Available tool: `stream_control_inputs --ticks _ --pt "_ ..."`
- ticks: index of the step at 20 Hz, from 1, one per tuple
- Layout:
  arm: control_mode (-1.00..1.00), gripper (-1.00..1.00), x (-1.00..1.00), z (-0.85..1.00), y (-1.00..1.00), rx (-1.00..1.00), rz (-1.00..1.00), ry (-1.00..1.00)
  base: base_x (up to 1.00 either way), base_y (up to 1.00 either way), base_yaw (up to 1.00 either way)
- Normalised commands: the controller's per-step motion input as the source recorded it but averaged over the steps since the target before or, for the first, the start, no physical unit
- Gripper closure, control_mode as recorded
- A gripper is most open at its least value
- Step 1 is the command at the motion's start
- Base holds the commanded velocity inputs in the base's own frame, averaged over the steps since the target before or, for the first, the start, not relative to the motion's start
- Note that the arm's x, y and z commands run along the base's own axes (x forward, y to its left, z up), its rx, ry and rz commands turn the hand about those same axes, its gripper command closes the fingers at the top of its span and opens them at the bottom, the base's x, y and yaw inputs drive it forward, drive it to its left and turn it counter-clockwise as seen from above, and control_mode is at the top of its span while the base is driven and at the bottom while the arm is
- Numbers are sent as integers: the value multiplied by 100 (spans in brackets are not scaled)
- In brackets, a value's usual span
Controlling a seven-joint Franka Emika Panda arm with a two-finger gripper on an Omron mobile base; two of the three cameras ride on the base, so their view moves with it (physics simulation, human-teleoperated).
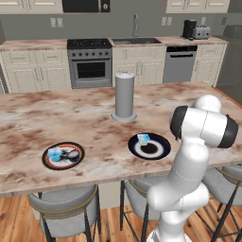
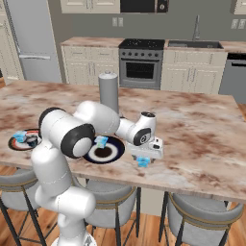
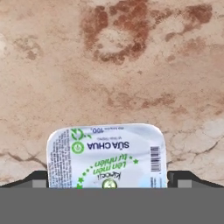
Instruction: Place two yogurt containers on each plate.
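Note:
A pale blue yogurt container (image 3: 107,153) sits on the marble counter, its printed lid facing the hand camera. My gripper (image 3: 108,180) is open just above it, one fingertip (image 3: 38,179) on each side of the lid. From the right base view the gripper (image 2: 144,158) hovers over this cup (image 2: 143,164), right of the dark blue-rimmed plate (image 2: 113,154). That plate (image 1: 163,150) holds one pale blue cup (image 1: 143,139). The red-orange rimmed plate (image 1: 63,166) carries a pale blue cup (image 1: 55,154) and a dark cup (image 1: 72,155).
A tall grey cylinder (image 1: 125,97) stands on the counter behind the plates. Grey stools (image 1: 64,208) line the counter's near edge. Bare marble (image 2: 202,129) stretches to the right of the gripper. My own arm (image 1: 194,156) blocks the left base view of the gripper.

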Motion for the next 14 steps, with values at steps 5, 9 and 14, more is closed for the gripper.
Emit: stream_control_inputs --ticks 5,9,14 --pt "-100 -100 0 -12 0 0 0 0 0 0 0" --pt "-100 100 0 -1 0 0 0 0 0 0 0" --pt "-100 100 0 0 2 0 0 0 0 0 0"
